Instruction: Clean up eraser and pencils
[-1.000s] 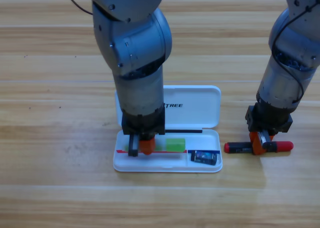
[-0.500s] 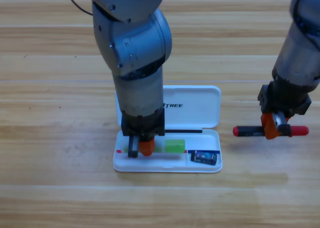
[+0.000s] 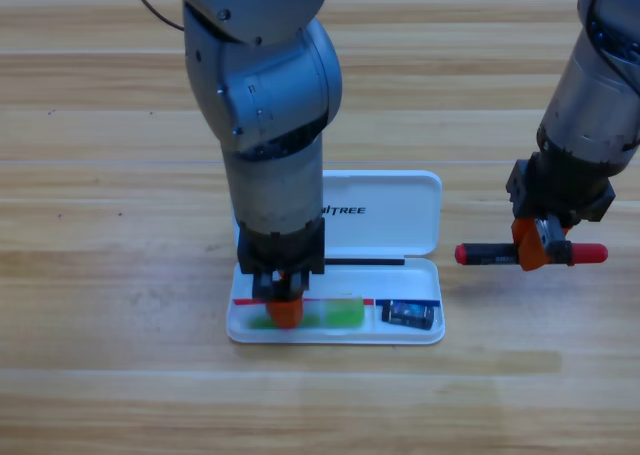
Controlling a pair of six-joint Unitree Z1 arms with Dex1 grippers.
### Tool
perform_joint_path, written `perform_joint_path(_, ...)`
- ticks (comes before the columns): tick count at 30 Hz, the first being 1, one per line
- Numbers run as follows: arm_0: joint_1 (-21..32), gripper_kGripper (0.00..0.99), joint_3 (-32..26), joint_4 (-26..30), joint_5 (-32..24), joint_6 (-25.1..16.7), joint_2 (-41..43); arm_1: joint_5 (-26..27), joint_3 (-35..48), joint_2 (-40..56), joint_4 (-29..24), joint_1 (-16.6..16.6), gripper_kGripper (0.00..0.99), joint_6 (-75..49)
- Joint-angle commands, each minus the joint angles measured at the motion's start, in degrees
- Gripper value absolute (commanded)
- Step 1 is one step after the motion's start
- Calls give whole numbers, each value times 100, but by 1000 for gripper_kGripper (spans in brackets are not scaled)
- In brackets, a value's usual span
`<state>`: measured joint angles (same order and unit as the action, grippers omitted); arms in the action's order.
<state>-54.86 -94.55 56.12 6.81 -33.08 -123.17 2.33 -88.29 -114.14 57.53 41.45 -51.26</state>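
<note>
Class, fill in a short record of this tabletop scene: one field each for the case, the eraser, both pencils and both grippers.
case: white case, lid open, on the wooden table
eraser: eraser lies at the tray's right end
green pencil: green pencil lies in the tray, left of the eraser
red pencil: red pencil held level, right of the case
left gripper: left gripper points down into the tray at the green pencil
right gripper: right gripper grips the red pencil at its middle

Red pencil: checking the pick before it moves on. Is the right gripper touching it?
Touching. The high view shows the right gripper clamped around the red pencil mid-length.
</note>
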Motion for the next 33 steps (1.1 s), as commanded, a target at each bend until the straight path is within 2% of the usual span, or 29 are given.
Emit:
perform_joint_path(1,-121,990,95,65,-4,118,-242,4,-83,-178,48,215,0,64)
perform_joint_path(8,-139,990,-11,206,40,92,-31,39,-276,-249,48,355,0,169)
perform_joint_path(13,-104,990,165,338,163,-93,1050,39,-672,-583,92,610,0,345)
perform_joint_path(18,679,990,789,347,93,-172,2535,31,-1375,-1119,294,988,0,574)
perform_joint_path(21,1303,990,1114,347,-13,-374,3054,22,-1788,-1444,364,1181,0,705)
perform_joint_path(25,1716,989,1316,356,-13,-629,3230,-13,-2236,-1866,461,1348,0,811)
perform_joint_path(33,1760,990,1562,294,-56,-691,3177,-92,-2676,-2376,496,1410,0,916)
